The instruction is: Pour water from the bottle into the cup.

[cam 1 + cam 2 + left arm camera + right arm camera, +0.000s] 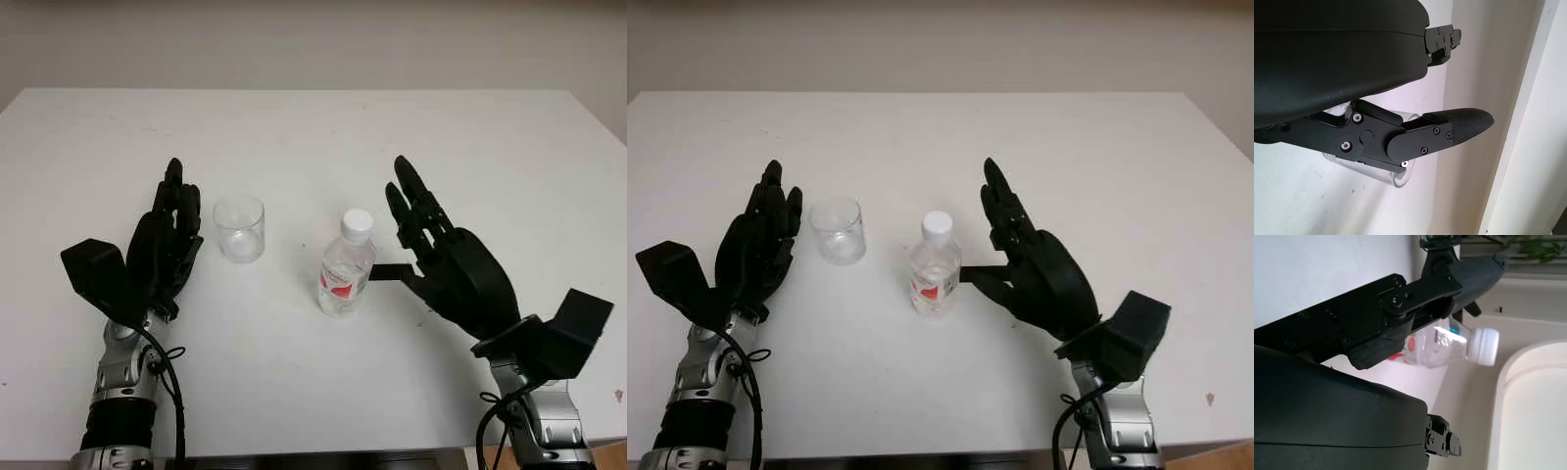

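Bottle standing beside the right hand.
Right hand (453,257) is holding nothing, open just beside the capped bottle (345,264); left hand (165,245), open, is sitting near the cup (239,227).

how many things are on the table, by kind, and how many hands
bottle: 1, capped and upright
cup: 1, clear
hands: 2, left hand open beside the cup, right hand open beside the bottle
total: 4

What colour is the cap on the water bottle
White. The cap on the clear bottle shows best in the left eye view.
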